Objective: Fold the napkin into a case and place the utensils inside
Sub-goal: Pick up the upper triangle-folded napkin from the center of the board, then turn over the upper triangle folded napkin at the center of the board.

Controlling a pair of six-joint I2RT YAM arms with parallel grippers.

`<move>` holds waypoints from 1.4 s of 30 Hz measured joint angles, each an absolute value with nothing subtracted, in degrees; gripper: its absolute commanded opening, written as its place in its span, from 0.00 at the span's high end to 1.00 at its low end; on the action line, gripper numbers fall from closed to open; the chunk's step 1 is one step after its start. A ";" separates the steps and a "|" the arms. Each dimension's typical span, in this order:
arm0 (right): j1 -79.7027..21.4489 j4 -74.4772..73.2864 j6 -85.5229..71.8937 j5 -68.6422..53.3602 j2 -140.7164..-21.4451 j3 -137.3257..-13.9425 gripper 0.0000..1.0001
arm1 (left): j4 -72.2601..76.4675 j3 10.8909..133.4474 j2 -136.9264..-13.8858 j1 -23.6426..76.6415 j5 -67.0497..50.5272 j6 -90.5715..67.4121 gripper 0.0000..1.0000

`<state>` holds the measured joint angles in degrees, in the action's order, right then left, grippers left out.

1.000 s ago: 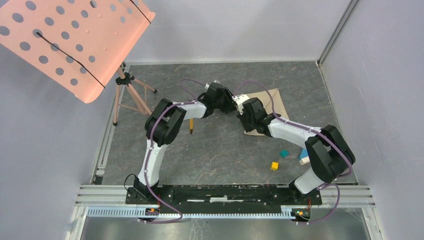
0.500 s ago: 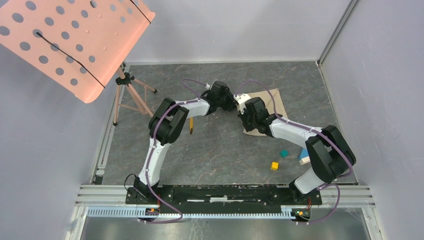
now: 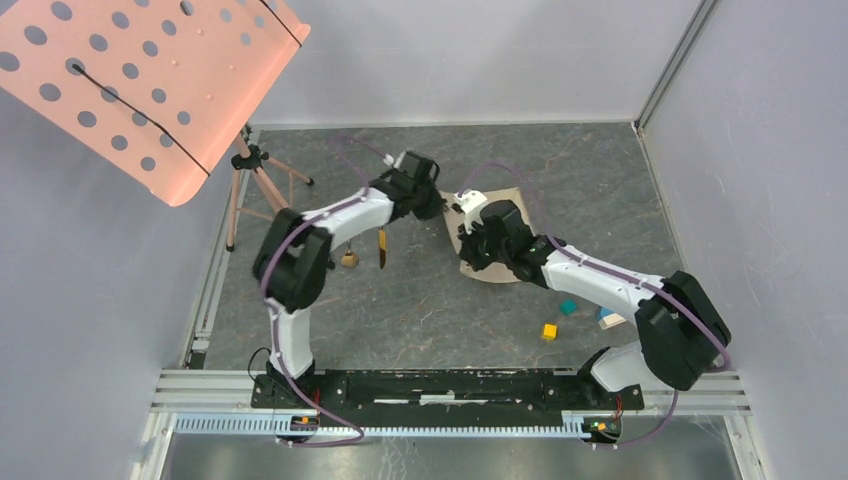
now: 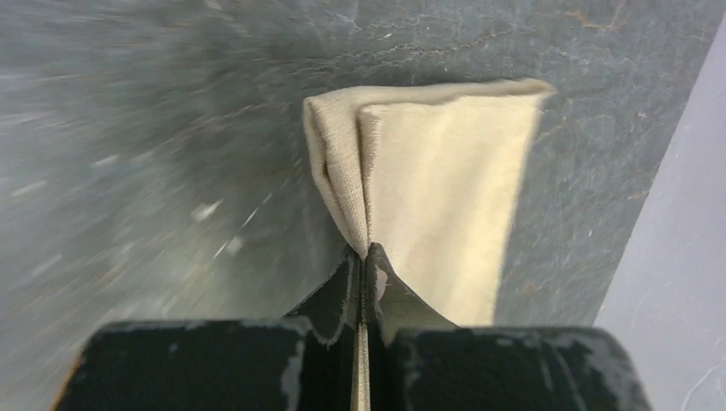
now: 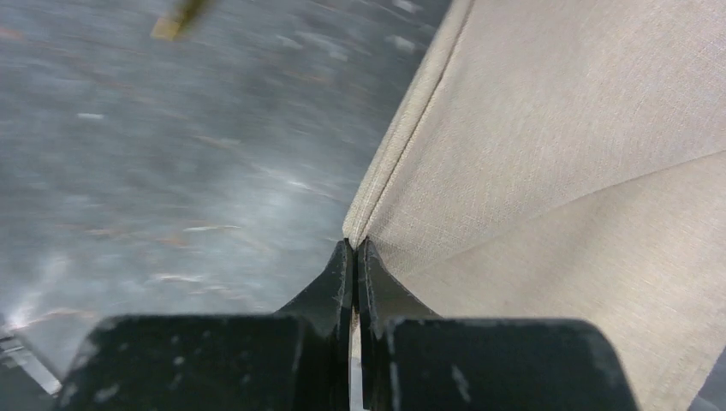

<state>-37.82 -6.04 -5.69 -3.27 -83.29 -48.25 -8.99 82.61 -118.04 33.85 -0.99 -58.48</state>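
The beige napkin (image 3: pixel 508 196) lies at the middle back of the table, partly under the right arm. My left gripper (image 3: pixel 441 206) is shut on its far left edge, and the cloth rises in a pinched fold between the jaws (image 4: pixel 365 257). At the napkin's near left corner (image 5: pixel 582 171) my right gripper (image 3: pixel 468 252) is also shut, the cloth caught at its fingertips (image 5: pixel 355 248). To the left of the napkin lie the gold knife (image 3: pixel 382 248) and the gold spoon (image 3: pixel 349 259), both apart from the cloth. A gold tip (image 5: pixel 180 19) shows in the right wrist view.
A teal cube (image 3: pixel 568 307), a yellow cube (image 3: pixel 549 331) and another small block (image 3: pixel 608 318) sit near the right arm. A pink perforated panel (image 3: pixel 150 80) on a tripod (image 3: pixel 255 190) overhangs the back left corner. Grey walls enclose the table.
My left gripper has closed on the napkin's edge. Both arms have swung to the left and the napkin has shifted left with them. The spoon has come into view.
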 measured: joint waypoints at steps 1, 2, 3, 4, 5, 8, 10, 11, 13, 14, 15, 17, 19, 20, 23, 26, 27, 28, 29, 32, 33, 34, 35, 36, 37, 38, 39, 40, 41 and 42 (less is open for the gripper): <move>-39.62 -5.48 -7.20 -4.38 -82.32 -48.27 1.00 | -12.58 81.58 -114.04 33.39 0.36 -57.39 0.98; -41.25 -4.47 -8.51 -5.63 -81.56 -48.34 0.99 | -16.58 80.84 -109.43 32.95 1.83 -55.92 0.98; -43.13 -2.63 -10.28 -7.40 -80.79 -48.51 1.00 | -20.36 80.51 -104.47 32.60 3.22 -54.15 0.98; -44.62 0.10 -12.36 -9.85 -80.25 -48.71 0.99 | -23.79 80.38 -99.61 32.47 4.71 -52.36 0.98; -45.52 3.03 -14.46 -12.36 -79.79 -48.77 1.00 | -26.13 80.36 -95.77 32.49 6.11 -50.78 0.98; -46.35 12.34 -21.52 -20.53 -77.65 -48.73 0.99 | -32.95 81.43 -83.31 32.62 10.81 -44.80 0.98; -45.76 18.59 -25.63 -24.58 -75.72 -47.86 0.99 | -36.32 84.29 -80.34 32.91 13.23 -41.71 0.98; -45.15 22.72 -28.10 -26.44 -74.63 -46.59 0.99 | -37.74 86.43 -80.07 33.65 14.87 -40.07 0.98; -43.20 32.60 -33.50 -29.71 -72.71 -41.71 1.00 | -39.35 90.37 -82.19 36.01 16.93 -37.47 0.98; -42.06 35.92 -35.88 -30.70 -72.16 -39.18 0.99 | -40.10 91.92 -83.94 37.10 17.39 -36.82 0.98; -40.38 40.47 -38.59 -31.73 -72.07 -35.77 0.99 | -40.82 93.76 -86.78 38.41 17.76 -36.07 0.98; -35.94 47.62 -43.44 -33.36 -73.08 -28.60 1.00 | -41.43 96.33 -93.32 40.12 17.98 -34.81 0.98; -30.83 52.21 -46.41 -35.18 -75.75 -22.70 1.00 | -42.59 100.36 -103.04 41.54 17.82 -33.45 0.98; -28.47 52.80 -46.76 -36.01 -77.47 -20.84 0.99 | -43.00 102.48 -107.66 42.00 17.61 -32.86 0.98; -22.20 50.59 -44.49 -38.02 -82.89 -18.52 1.00 | -44.56 112.49 -124.51 43.18 15.35 -31.40 0.98; -17.37 44.21 -38.57 -39.09 -86.43 -18.81 1.00 | -45.60 121.08 -136.18 44.12 12.84 -29.89 0.97; -15.94 41.47 -36.29 -39.38 -87.02 -19.11 0.99 | -45.78 122.98 -138.54 44.38 12.14 -29.56 0.93; -14.57 38.89 -34.06 -39.88 -87.35 -19.44 0.99 | -45.80 124.33 -140.05 44.56 11.31 -29.23 0.86; -13.43 36.86 -32.32 -40.32 -87.46 -19.73 0.97 | -45.74 125.23 -140.88 44.66 10.46 -29.02 0.79; -10.66 30.65 -27.75 -41.80 -87.50 -20.86 0.84 | -44.71 127.02 -141.01 44.60 10.26 -28.23 0.56; -10.13 28.51 -26.52 -42.39 -87.50 -20.93 0.76 | -43.03 127.83 -141.01 44.23 10.35 -27.70 0.52; -9.54 25.87 -25.19 -42.72 -87.48 -20.93 0.70 | -41.69 128.38 -140.99 43.75 10.28 -27.35 0.48; -8.99 22.79 -23.86 -42.87 -87.26 -20.95 0.65 | -40.93 128.77 -140.90 43.31 10.07 -27.18 0.43; -8.34 20.47 -23.07 -43.51 -86.54 -21.15 0.58 | -40.01 128.84 -140.55 42.76 9.52 -27.09 0.37; -7.97 18.02 -21.74 -43.07 -85.12 -21.61 0.51 | -39.86 128.75 -140.03 42.33 8.69 -27.03 0.34; -7.57 15.46 -20.05 -42.00 -83.15 -22.06 0.46 | -39.72 128.25 -139.13 41.89 8.23 -26.87 0.31; -7.22 13.69 -18.92 -40.93 -81.41 -22.35 0.44 | -39.31 127.02 -137.88 41.58 7.62 -26.76 0.28; -6.94 11.86 -17.61 -39.64 -79.42 -22.57 0.43 | -38.72 124.44 -135.52 41.17 7.07 -26.65 0.26; -6.72 10.28 -16.56 -38.63 -77.45 -22.63 0.41 | -38.35 121.23 -132.57 40.91 6.68 -26.57 0.24; -6.63 9.02 -15.86 -38.04 -75.83 -22.65 0.40 | -37.71 117.16 -128.75 40.75 6.31 -26.52 0.23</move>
